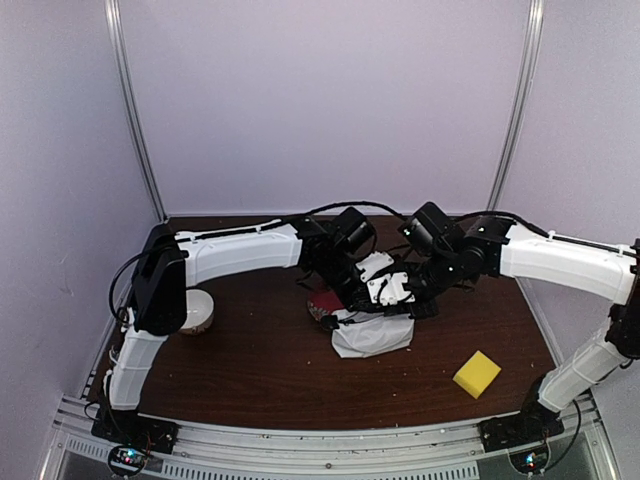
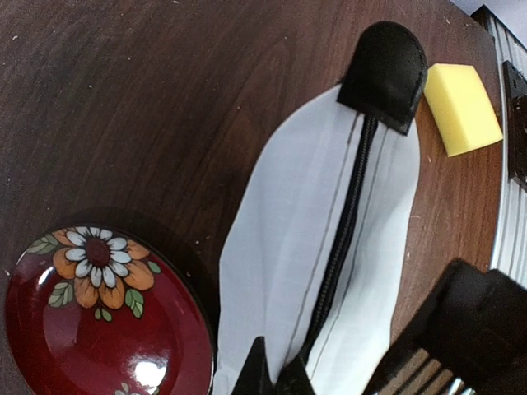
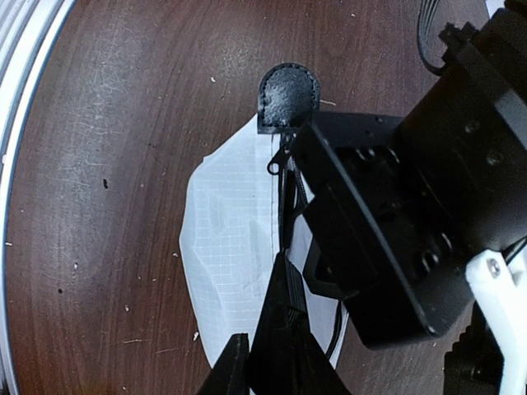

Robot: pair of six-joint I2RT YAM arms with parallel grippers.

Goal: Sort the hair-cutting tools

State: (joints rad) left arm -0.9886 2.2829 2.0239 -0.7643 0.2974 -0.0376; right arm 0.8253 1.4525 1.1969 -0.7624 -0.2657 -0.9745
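No hair-cutting tools show anywhere (my guess is they sit inside the zipped white fabric pouch (image 1: pixel 372 335) at mid-table). The left gripper (image 2: pixel 270 377) is pinched on the pouch partway along its black zip (image 2: pixel 346 222). The right gripper (image 3: pixel 251 362) sits close by, with its grasp unclear. The zip runs away both ways to a rounded black tab at each end, and the small metal pull (image 3: pixel 272 167) lies by the tab ahead of the right gripper.
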